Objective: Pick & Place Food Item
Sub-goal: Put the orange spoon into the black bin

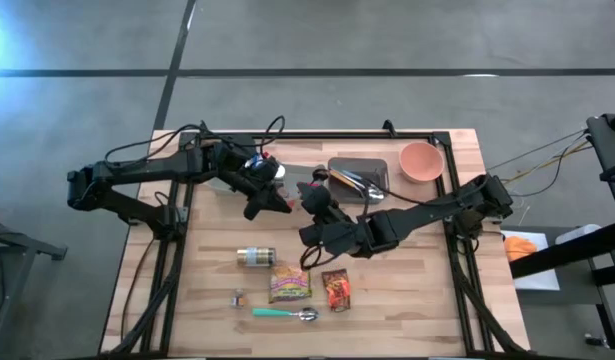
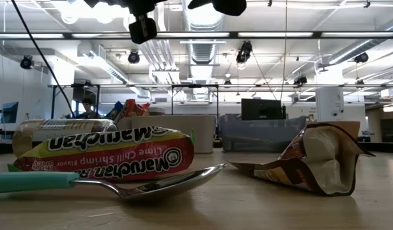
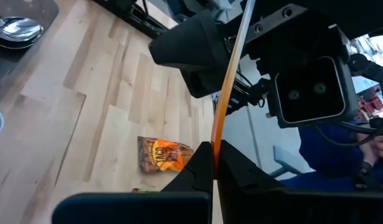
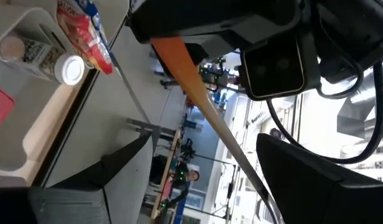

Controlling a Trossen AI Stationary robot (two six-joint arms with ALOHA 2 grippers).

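My left gripper [image 3: 214,149] hovers over the table's middle [image 1: 277,200], shut on a thin orange strip [image 3: 227,74] that shows edge-on. My right gripper [image 4: 203,140] faces it from the right [image 1: 313,200], open. Its two fingers stand on either side of the same strip [image 4: 207,106]; I cannot tell whether they touch it. On the wood near the front lie a ramen packet [image 1: 289,284], an orange snack packet [image 1: 336,290], a can on its side [image 1: 255,257] and a teal-handled spoon [image 1: 282,314]. My left gripper pinches the orange strip between its two shut fingers, at the strip's near end [image 3: 215,138]. The strip runs straight out past the fingertips toward my right gripper. It is lifted clear of the table.
A grey tray [image 1: 372,165] with metal utensils and a pink bowl [image 1: 422,160] stand at the far right. A black frame [image 1: 317,135] runs along the table's edges. In the low view the ramen packet [image 2: 107,156], spoon [image 2: 151,184] and an opened brown packet [image 2: 311,160] fill the foreground.
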